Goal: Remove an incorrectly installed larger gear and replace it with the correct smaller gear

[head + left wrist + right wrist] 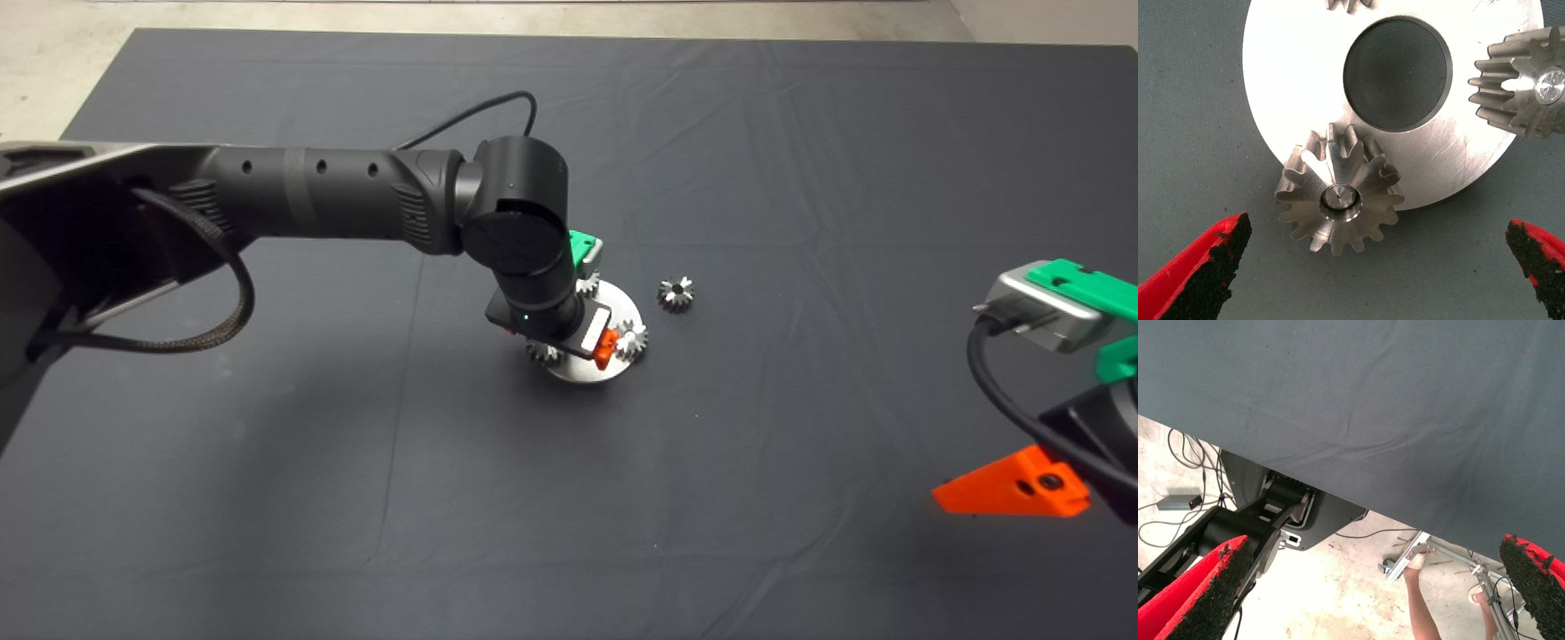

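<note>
The larger gear (pixel 1338 198) sits on a pin at the rim of the round silver plate (pixel 1298 80), overhanging its edge. My left gripper (pixel 1378 225) is open and hangs above it, with one finger on each side and clear of the teeth. From above, the left arm covers much of the plate (pixel 622 309), and one red finger (pixel 605 348) shows. The smaller gear (pixel 676 293) lies loose on the mat just right of the plate. My right gripper (pixel 1022 487) waits open at the lower right edge.
Two more small gears (pixel 1528 87) (pixel 1348 5) stand on the plate, which has a round centre hole (pixel 1398 73). One of them (pixel 631 340) is beside the red finger. The right wrist view shows the mat edge, floor cables and a person's legs (pixel 1421 600).
</note>
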`<state>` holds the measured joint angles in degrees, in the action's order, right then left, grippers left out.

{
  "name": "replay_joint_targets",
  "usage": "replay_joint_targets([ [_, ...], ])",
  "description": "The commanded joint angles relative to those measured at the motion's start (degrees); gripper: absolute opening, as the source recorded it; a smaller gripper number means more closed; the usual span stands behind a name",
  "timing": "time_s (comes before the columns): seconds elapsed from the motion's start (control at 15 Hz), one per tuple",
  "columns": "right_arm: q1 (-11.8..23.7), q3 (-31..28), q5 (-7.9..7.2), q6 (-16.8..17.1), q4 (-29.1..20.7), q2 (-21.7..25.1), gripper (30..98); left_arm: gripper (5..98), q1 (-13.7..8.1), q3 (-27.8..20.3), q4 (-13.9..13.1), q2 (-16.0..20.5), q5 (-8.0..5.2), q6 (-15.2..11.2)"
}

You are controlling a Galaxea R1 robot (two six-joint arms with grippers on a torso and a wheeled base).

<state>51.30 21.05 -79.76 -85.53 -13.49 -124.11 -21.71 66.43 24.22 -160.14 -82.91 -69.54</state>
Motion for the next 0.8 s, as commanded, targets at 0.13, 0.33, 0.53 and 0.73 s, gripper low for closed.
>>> replay_joint_targets([
  [0.13,1.1,-0.1,0.04,0.0,-0.8,0.0,97.7,97.8,-0.4,2.4,0.5,-0.7,-0.15,2.1],
  [0.33,1.1,-0.1,0.04,0.0,-0.8,0.0,97.7,97.8,-0.3,4.0,0.5,-1.2,-0.24,3.4],
  [0.53,1.1,-0.1,0.04,0.0,-0.8,0.0,97.7,97.8,0.9,4.2,0.6,-1.2,-0.24,3.5],
  [0.73,1.1,-0.1,0.05,-0.1,-0.8,0.0,97.7,97.8,1.0,4.1,0.5,-1.2,-0.24,3.5],
])
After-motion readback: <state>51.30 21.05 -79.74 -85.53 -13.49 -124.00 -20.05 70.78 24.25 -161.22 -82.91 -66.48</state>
